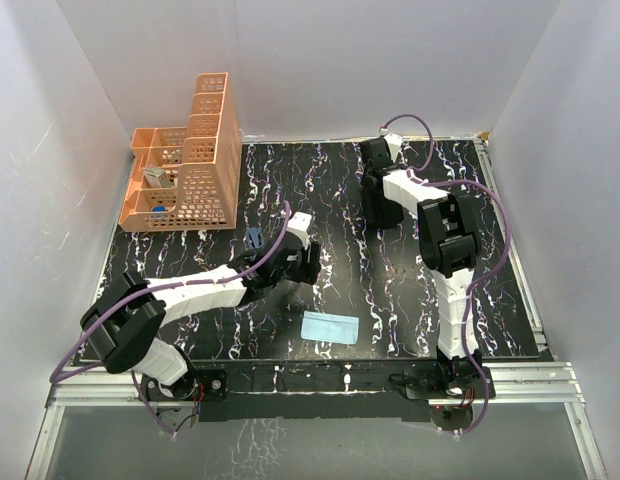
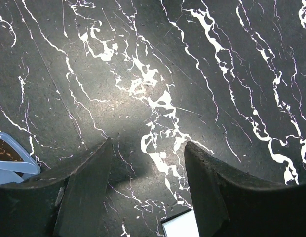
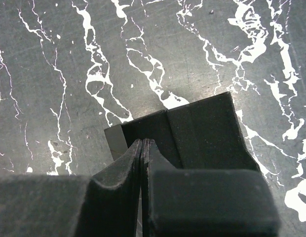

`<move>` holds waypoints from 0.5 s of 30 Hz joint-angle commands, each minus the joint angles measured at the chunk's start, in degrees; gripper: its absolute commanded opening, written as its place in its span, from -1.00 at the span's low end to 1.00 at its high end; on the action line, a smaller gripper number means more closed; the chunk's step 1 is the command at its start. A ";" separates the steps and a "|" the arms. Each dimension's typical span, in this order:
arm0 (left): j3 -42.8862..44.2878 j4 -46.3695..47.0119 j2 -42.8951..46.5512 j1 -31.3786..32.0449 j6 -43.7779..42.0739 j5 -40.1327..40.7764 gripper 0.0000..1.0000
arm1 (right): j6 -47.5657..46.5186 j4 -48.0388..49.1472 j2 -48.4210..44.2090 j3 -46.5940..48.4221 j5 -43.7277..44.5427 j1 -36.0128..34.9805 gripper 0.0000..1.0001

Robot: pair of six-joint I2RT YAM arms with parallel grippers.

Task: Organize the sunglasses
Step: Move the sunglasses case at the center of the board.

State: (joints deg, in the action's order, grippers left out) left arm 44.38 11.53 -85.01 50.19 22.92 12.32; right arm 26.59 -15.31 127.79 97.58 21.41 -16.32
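The sunglasses [image 1: 255,238] lie on the bench [image 1: 410,290], left of centre in the top view and just up and left of your left hand [image 1: 293,262]. In the left wrist view they show only as a blue frame corner with a brown lens at the lower left edge [image 2: 10,159], outside the left finger [image 2: 86,182].

Your left hand [image 2: 148,148] is open and holds nothing; only bare marbled bench lies between its fingers. Your right hand [image 3: 143,144] is closed, with nothing visible between its fingertips. Its tips are at the far edge of the black case [image 3: 197,131] in the upper right part of the bench. You cannot tell from these views whether they touch the case.

The step in hand looks like the right hand's work at the black case, and the grasp of the sunglasses is not yet made. The light blue cloth [image 1: 330,327] lies flat near the bottom edge of the bench, apart from both hands. The orange rack [image 1: 190,165] stands in the upper left corner.

For the next move, shift your left hand toward the lower left of its own view until the folded frame sits between the fingers. Then lower and close across the narrow side. The frame is slim and lies flat, so come low enough that the tips do not skate over it or nudge it away.
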 commanded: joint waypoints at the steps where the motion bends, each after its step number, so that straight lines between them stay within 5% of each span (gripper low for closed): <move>1: 1.18 -0.34 0.84 -0.67 0.46 -1.07 0.18 | -1.03 0.85 -0.01 3.11 0.28 0.24 -1.00; 15: 0.14 0.73 1.80 -0.89 1.25 -2.81 0.18 | 1.74 5.34 -10.25 -13.99 -0.67 1.20 -1.00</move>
State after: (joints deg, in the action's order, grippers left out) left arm 44.36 11.62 -85.01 49.60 23.62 10.46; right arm 27.40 -13.26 124.01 87.35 20.45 -15.31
